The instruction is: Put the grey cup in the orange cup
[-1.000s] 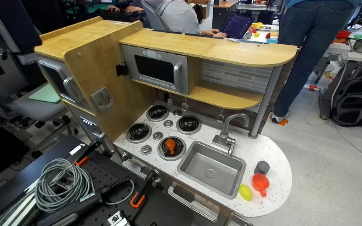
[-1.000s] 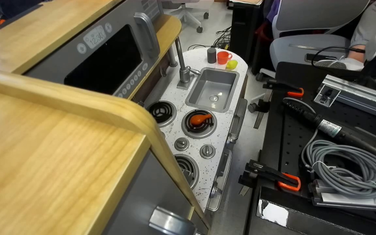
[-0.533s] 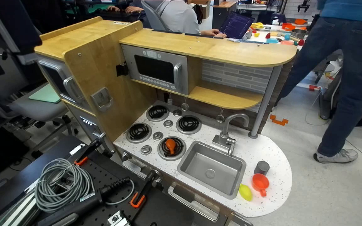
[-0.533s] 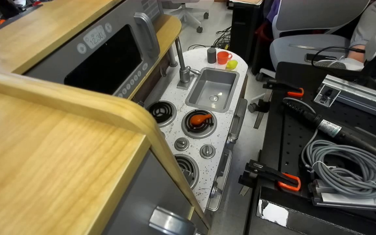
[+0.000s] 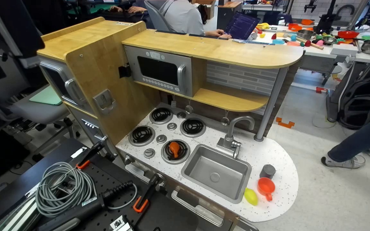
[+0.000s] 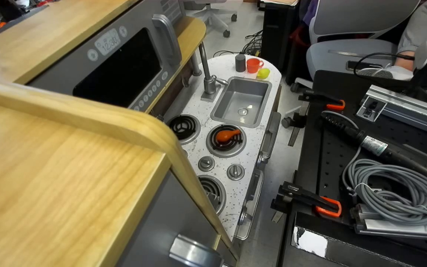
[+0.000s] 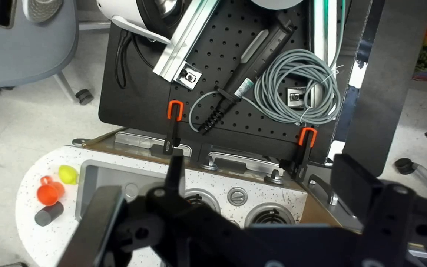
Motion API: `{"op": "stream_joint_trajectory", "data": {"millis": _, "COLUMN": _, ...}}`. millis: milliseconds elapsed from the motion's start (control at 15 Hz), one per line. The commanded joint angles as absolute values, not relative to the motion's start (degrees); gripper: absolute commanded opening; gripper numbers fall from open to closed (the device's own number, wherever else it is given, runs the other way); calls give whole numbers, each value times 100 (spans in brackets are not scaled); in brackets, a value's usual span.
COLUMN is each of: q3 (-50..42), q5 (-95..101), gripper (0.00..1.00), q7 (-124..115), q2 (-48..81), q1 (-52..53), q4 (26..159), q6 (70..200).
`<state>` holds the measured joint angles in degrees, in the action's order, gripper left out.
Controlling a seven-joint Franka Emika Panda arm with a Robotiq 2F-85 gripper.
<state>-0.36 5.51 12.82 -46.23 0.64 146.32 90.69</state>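
The grey cup [image 5: 268, 171] is a small dark grey cylinder standing on the rounded end of the white counter, beyond the sink; I cannot tell which way its opening faces. The orange cup [image 5: 265, 186] is a red-orange cup with a handle, upright, open at the top, close beside the grey cup. Both also show in an exterior view, the grey cup [image 6: 240, 63] and the orange cup [image 6: 252, 65], and at the left of the wrist view. My gripper [image 7: 258, 160] is open and empty, high above the counter and far from both cups. It shows as a dark shape at the far left edge of an exterior view.
A yellow lemon [image 5: 251, 196] lies beside the orange cup. The sink [image 5: 216, 173] and faucet [image 5: 234, 134] are between the burners and the cups. An orange drumstick-shaped piece [image 5: 174, 149] lies on a burner. The shelf and microwave [image 5: 159, 69] overhang the counter's back.
A person in jeans behind the counter has walked toward the right edge of an exterior view. The cups, the lemon and the orange piece have not moved.
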Motion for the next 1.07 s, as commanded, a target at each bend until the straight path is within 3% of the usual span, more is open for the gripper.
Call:
{"op": "stream_joint_trajectory", "data": {"millis": 0, "q3": -246, "q5": 558, "gripper": 100, "q7": 1278, "q2": -4346, "q1": 152, "q4": 14659, "q6": 9263}}
{"op": "stream_joint_trajectory", "data": {"millis": 467, "q3": -871, "q5": 576, "gripper": 100, "q7": 1326, "q2": -3441, "q1": -172, "q4": 14947, "q6": 10867}}
{"op": "stream_joint_trajectory", "data": {"millis": 1000, "q3": -1456, "q5": -186, "gripper": 100, "q7": 1480, "q2": -831, "q1": -356, "q4": 14727, "q6": 13058}}
